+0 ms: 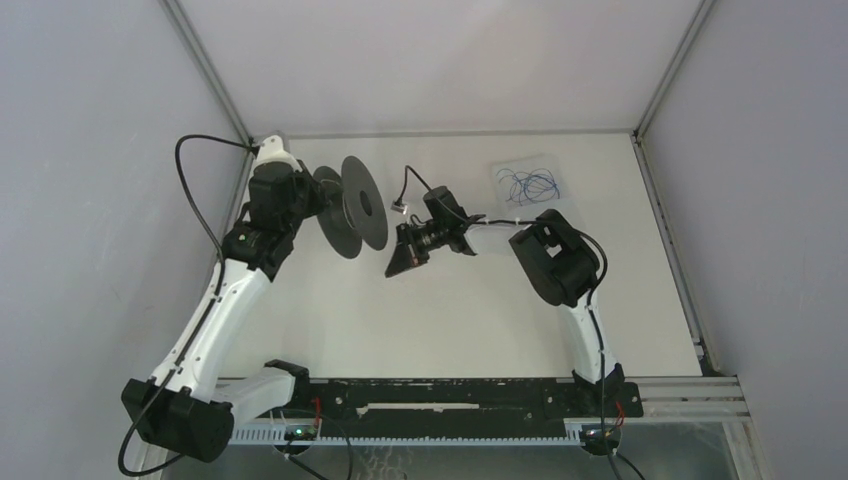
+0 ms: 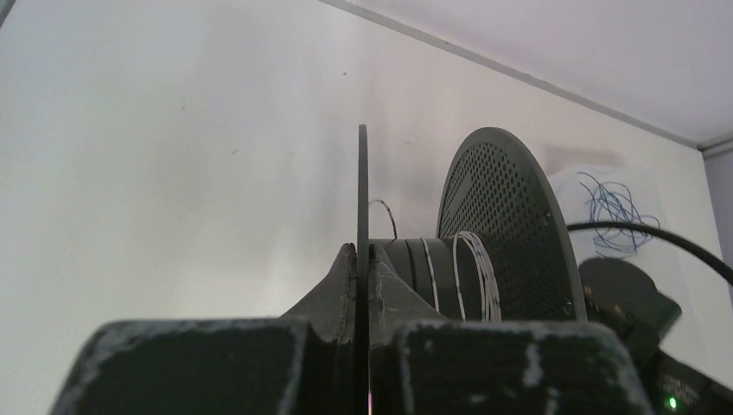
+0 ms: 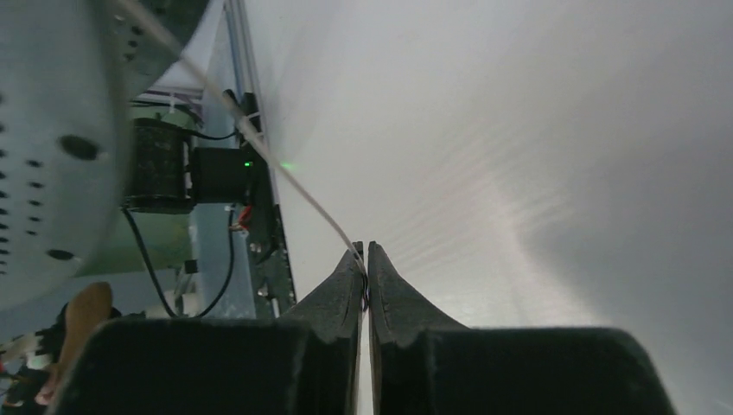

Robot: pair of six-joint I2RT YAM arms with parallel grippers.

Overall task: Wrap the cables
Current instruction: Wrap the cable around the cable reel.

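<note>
**Both grippers clamped, cable strung between them**

Left gripper (image 2: 363,275) is pinched tight on the thin near flange of the black spool (image 1: 352,205). The flange edge is sandwiched right between the two fingers, and both flanges are held up in the air over the back left of the table (image 1: 450,320).

Right gripper (image 3: 365,266) is squeezed together on the whitish cable (image 3: 259,147). It comes out of the fingertips and runs up and away toward the spool's perforated flange, which is blurry in that wrist view.

From the left wrist you can see a few turns of the same cable sitting around the hub between the two flanges. There's also a little loop sticking up just behind the near flange.

From above, the right gripper sits just to the right of the spool. A tangle of blue wire (image 1: 528,184) lies on the table further right, near the back, well apart from both grippers.
</note>
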